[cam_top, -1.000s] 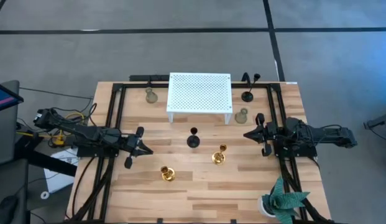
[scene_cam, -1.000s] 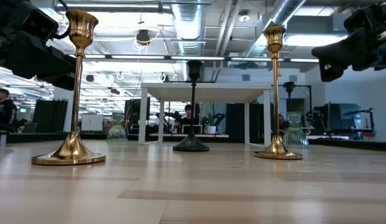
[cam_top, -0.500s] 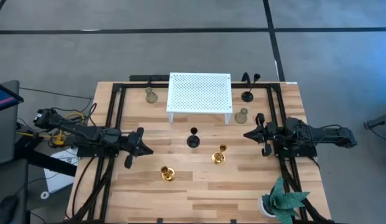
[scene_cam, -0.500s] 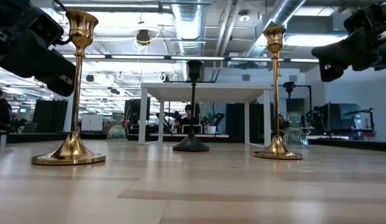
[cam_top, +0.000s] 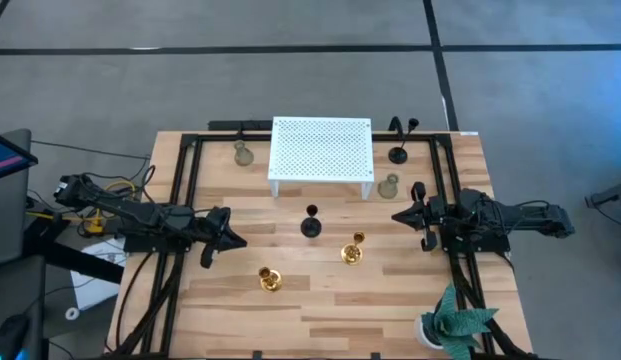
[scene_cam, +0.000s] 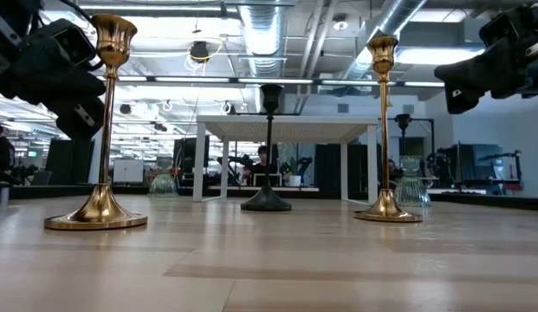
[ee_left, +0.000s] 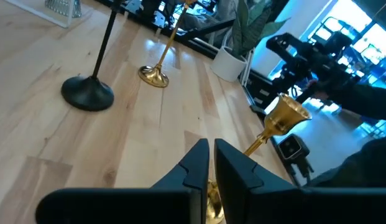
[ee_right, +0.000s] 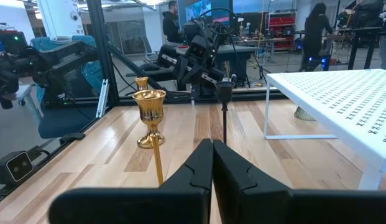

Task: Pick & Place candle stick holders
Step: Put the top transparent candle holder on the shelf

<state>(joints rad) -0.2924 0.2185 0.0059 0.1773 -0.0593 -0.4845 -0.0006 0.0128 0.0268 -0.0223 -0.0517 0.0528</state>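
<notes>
From my console, the shiny gold candle stick holder with a round base (cam_top: 270,279) is standing nearest, at seven o'clock on the wooden table (cam_top: 320,310). The second gold holder (cam_top: 353,251) is standing at five o'clock, a black slim-stemmed holder (cam_top: 310,223) at centre. I'm seeing the left gripper (cam_top: 226,229) hovering at nine o'clock, fingers clenched together, and the right gripper (cam_top: 402,215) waiting at three o'clock, also clenched. Farther, a pale green glass holder (cam_top: 389,185) is sitting beside the white perforated stand (cam_top: 321,150); another green one (cam_top: 242,153) and a black one (cam_top: 398,151) are flanking it.
</notes>
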